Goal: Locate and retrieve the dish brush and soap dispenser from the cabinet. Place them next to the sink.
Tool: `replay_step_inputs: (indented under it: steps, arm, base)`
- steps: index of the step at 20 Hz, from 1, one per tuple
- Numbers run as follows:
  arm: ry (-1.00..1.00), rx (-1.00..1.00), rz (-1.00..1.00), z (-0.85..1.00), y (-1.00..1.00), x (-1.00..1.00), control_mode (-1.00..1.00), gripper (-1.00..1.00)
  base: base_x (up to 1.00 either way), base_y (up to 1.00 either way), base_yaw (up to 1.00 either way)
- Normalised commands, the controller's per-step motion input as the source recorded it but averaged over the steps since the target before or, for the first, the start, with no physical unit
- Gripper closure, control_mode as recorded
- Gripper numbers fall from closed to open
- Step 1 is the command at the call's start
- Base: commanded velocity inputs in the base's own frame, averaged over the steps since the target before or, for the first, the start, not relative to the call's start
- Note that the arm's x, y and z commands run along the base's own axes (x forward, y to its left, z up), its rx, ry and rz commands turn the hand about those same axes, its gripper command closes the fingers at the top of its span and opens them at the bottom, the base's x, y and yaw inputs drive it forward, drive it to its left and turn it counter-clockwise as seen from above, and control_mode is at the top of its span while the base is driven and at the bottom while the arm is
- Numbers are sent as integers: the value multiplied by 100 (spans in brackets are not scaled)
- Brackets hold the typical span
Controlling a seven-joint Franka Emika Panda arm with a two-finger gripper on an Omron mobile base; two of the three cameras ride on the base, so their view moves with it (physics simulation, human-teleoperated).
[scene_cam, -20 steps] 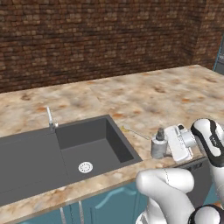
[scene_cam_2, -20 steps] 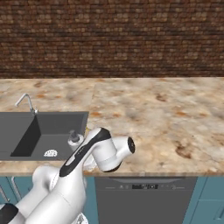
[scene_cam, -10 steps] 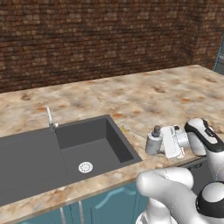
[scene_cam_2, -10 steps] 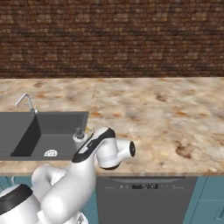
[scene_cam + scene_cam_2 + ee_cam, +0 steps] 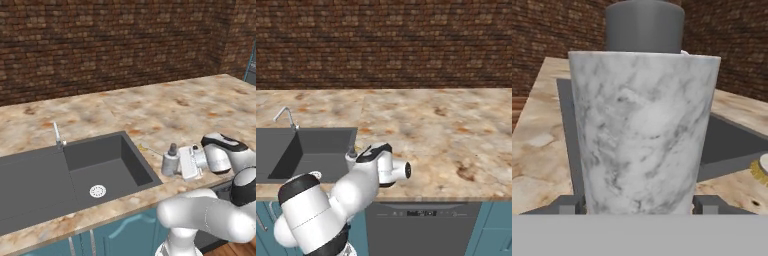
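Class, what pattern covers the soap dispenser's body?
Grey-white marbling on the soap dispenser, clearest in the hand view.

The soap dispenser (image 5: 170, 161), a pale grey-white marbled cylinder with a dark grey pump top, is seen held upright between the two jaws, close in front of the hand, just beside the sink (image 5: 107, 170). The sink, a dark grey rectangular basin with a round drain, lies just beyond the jaws. The yellowish bristle head of the dish brush (image 5: 760, 171) is glimpsed on the counter off to one side of the jaws.
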Motion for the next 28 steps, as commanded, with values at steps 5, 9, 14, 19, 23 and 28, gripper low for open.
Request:
replay_step_inputs:
  steps: [5, 9, 14, 19, 23, 28]
  arm:
    - [-5, 3, 0, -40, -6, 26, -100, 100]
    - [-5, 4, 0, -38, -5, 26, -100, 100]
    - [-7, 3, 1, -34, -1, 23, -100, 100]
    - [-8, 5, 3, -21, 0, 19, -100, 100]
    - [-3, 2, 1, -10, 9, 11, -100, -100]
    - [0, 0, 0, 0, 9, 2, -100, -100]
  base:
    - [0, 0, 0]
    - [0, 0, 0]
    - [0, 0, 0]
    - [0, 0, 0]
    - [0, 0, 0]
    - [0, 0, 0]
